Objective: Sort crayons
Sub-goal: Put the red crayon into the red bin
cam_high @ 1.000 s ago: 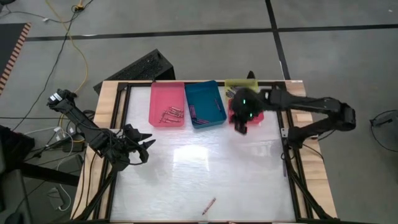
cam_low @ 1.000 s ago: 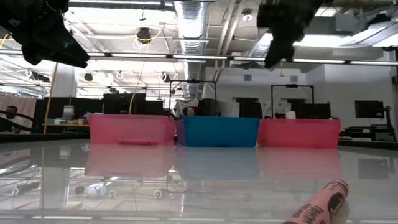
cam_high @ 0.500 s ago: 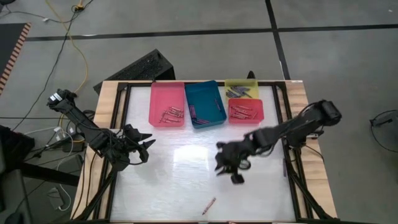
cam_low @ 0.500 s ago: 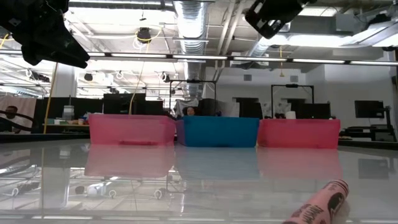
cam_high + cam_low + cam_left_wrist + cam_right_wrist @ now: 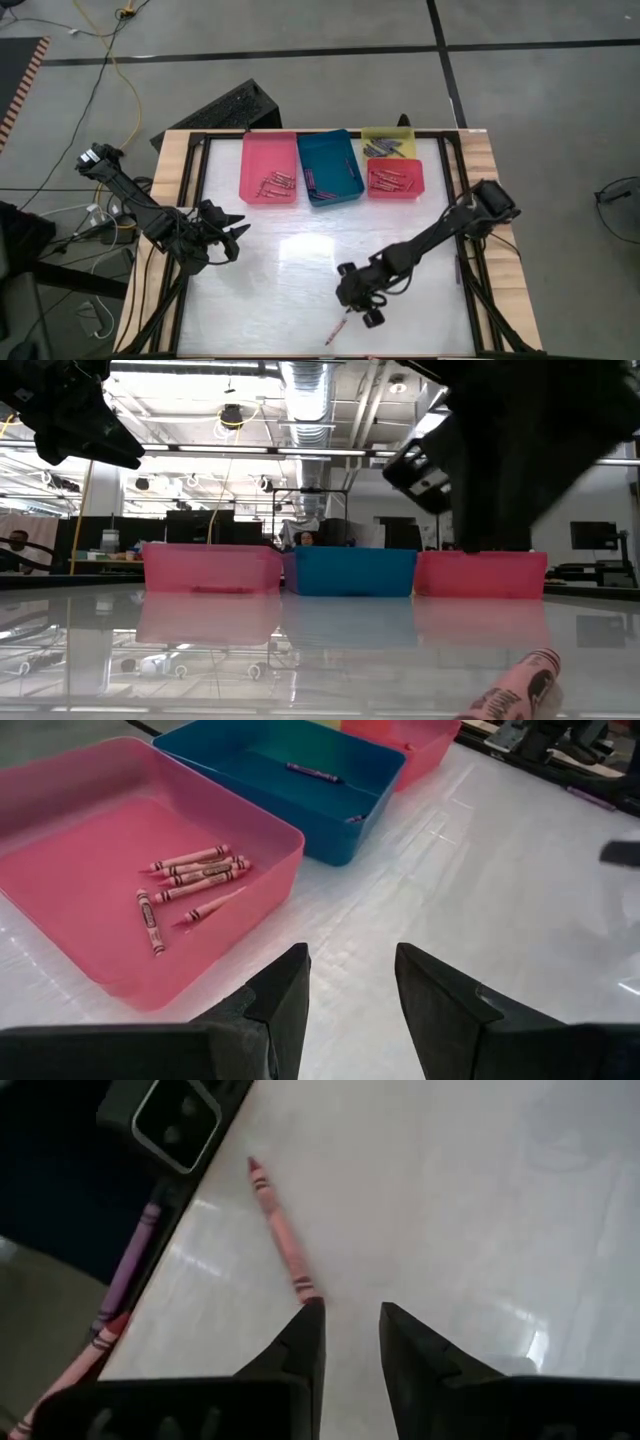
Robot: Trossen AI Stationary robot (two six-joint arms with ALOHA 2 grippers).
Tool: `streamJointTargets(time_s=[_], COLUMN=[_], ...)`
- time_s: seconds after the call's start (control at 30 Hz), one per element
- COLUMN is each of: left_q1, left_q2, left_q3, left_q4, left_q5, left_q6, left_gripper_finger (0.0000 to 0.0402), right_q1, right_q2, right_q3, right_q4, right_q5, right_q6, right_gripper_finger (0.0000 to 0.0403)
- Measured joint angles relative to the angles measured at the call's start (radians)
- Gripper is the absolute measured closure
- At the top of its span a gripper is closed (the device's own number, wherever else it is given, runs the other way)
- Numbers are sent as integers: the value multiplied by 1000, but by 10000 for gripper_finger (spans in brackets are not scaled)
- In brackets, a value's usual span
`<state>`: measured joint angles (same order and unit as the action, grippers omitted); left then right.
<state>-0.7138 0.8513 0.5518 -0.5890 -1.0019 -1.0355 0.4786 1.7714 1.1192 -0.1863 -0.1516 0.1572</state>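
A single pink crayon [image 5: 335, 329] lies flat on the white table near its near edge; it also shows in the right wrist view [image 5: 282, 1238] and the low view [image 5: 510, 690]. My right gripper [image 5: 362, 305] hovers just beside and above it, open and empty, its fingertips [image 5: 350, 1320] short of the crayon's blunt end. My left gripper [image 5: 232, 228] waits at the table's left side, open and empty [image 5: 350, 965]. More crayons lie in the pink tray [image 5: 269, 167], the teal tray [image 5: 331, 165], the yellow tray [image 5: 388, 141] and the red tray [image 5: 395, 180].
The pink, teal and red trays stand in a row near the far edge, with the yellow tray behind the red one. In the right wrist view a purple crayon [image 5: 130, 1260] and a reddish one [image 5: 70, 1370] lie past the table's near edge, beside a dark block [image 5: 175, 1115]. White table surface lies between the two arms.
My right gripper has swung from above the red tray at the far edge toward the near edge and down, ending beside the pink crayon. The crayon has not moved.
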Motion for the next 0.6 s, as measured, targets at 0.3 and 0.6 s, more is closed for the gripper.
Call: streamJointTargets(time_s=[0.3,0.6], left_q1=[0,0], left_q2=[0,0], left_q3=[0,0], left_q4=[3,4], left_q5=[0,17], left_q6=[-1,-9], left_gripper_finger=[262,262], right_q1=[61,79], right_q2=[68,67], right_q3=[117,124], right_q4=[-13,-20], right_q5=[75,96], right_q6=[-94,-113], right_gripper_finger=[256,211])
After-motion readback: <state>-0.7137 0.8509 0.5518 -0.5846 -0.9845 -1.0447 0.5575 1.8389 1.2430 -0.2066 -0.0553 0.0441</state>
